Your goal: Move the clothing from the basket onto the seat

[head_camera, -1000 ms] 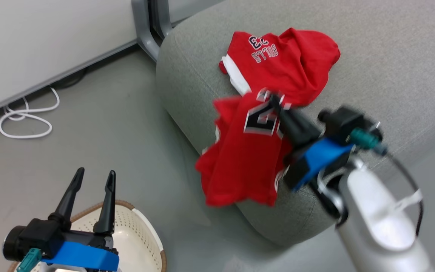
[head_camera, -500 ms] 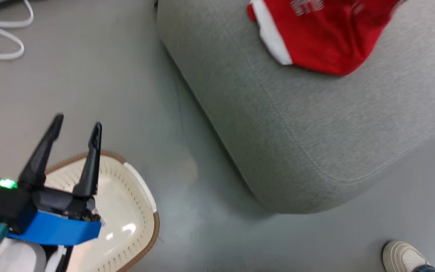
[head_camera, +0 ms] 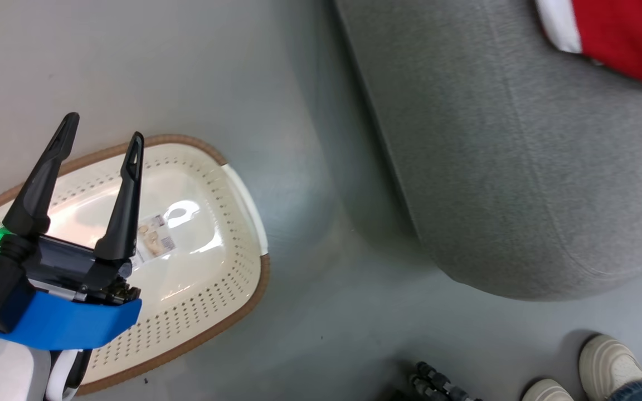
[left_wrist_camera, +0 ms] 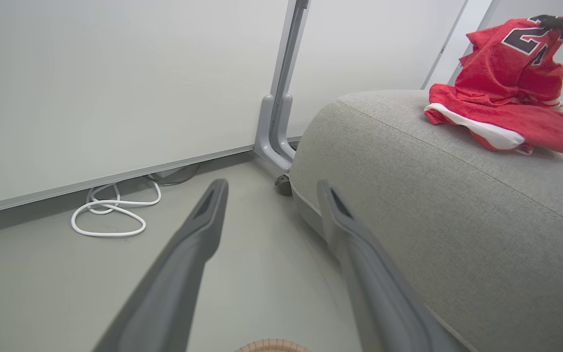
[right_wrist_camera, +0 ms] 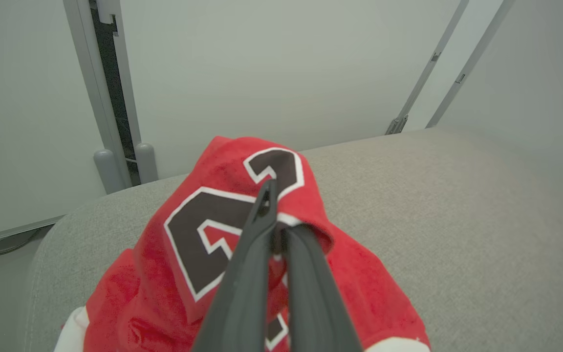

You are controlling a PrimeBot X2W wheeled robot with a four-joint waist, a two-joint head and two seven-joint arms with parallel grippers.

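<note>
The right gripper (right_wrist_camera: 275, 215) has its jaws clenched on the red clothing (right_wrist_camera: 154, 293). They pinch a fold beside the black, white-edged number, so the fabric peaks up off the seat (right_wrist_camera: 457, 195) while its lower folds lie on the cushion. The left gripper (head_camera: 103, 127) hangs over the basket (head_camera: 237, 278), jaws spread wide and grasping nothing, as they were a second ago.

Since then the head camera has dipped. The basket, then a sliver at 7 o'clock, now shows its perforated walls, brown rim and a label (head_camera: 155, 239) on its floor at 8 o'clock. The seat lies at 2 o'clock, and a red, white-banded garment sits on it at 1 o'clock. Two pale shoes (head_camera: 611, 359) have come in at 5 o'clock.

In the left wrist view the garments are heaped on the seat's top at 2 o'clock, bright red with white trim.
</note>
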